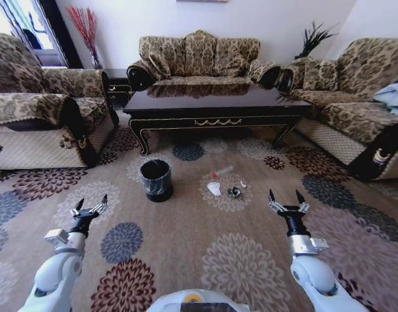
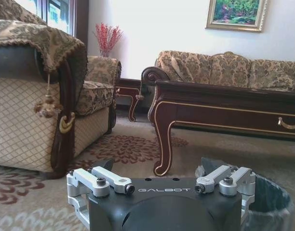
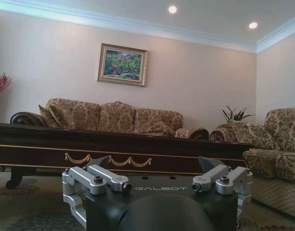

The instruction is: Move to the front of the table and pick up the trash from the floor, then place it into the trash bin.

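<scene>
Robot was facing the long front side of the table [image 1: 215,104], but still had to drive closer. Nothing picked yet: all trash was on the floor [image 1: 186,253] in front of the table's front edge, between it and the robot. The crumpled white cup [image 1: 214,188], the clear tube with red end [image 1: 221,172] just behind it, the dark wrapper [image 1: 234,192] just beside the cup, and the small white scrap beside the wrapper formed one loose cluster. The bin [image 1: 156,179] stood upright near the cluster on its left, bag-lined; contents could not be told. Left gripper [image 1: 92,205] hovered low near the bin, fingers spread wide, holding nothing. Right gripper [image 1: 285,199] hovered near the trash on its right, also wide open and empty. Remaining by my read: the drive closer, four grabs, four drops.
</scene>
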